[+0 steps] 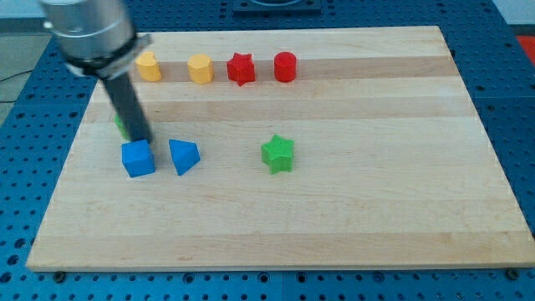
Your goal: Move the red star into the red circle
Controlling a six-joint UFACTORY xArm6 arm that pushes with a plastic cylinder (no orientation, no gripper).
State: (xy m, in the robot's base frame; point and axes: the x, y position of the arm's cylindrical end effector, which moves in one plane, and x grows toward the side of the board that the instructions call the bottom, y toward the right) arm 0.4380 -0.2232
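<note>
The red star (241, 68) lies near the view's top, left of the red circle (285, 66), with a small gap between them. My tip (143, 140) is far from both, at the view's left, just above the blue cube (138, 158). The rod rises up and left from there. A green block (123, 125) is mostly hidden behind the rod.
Two yellow blocks (149, 66) (200, 68) stand left of the red star in the same row. A blue triangular block (184, 155) sits right of the blue cube. A green star (277, 153) lies mid-board. The wooden board (376, 209) rests on a blue table.
</note>
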